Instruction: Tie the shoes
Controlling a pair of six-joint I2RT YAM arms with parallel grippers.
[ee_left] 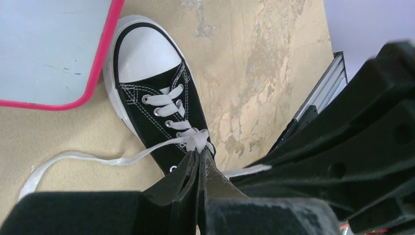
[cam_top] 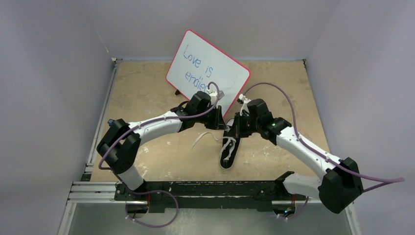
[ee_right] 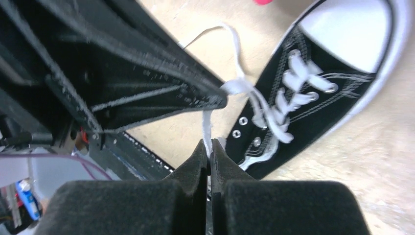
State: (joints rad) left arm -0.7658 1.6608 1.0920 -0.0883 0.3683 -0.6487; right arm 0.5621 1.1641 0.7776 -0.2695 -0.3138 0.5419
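Sneaker (cam_top: 228, 154) sat near the middle of the table (cam_top: 147, 93), its white toe pointing at the pink-rimmed whiteboard (cam_top: 208, 68) and its heel toward the arm bases. The left claw (ee_left: 198, 155) was pinched shut on the white laces (ee_left: 169, 98) where they crossed by the upper eyelets. The right claw (ee_right: 209, 146) was clamped on a strand that ran to the left claw's tips. Another loose end trailed across the tabletop.

L gripper (ee_left: 198, 155) pinching lace (ee_left: 195, 139), R gripper (ee_right: 209, 147) likewise; elbows out
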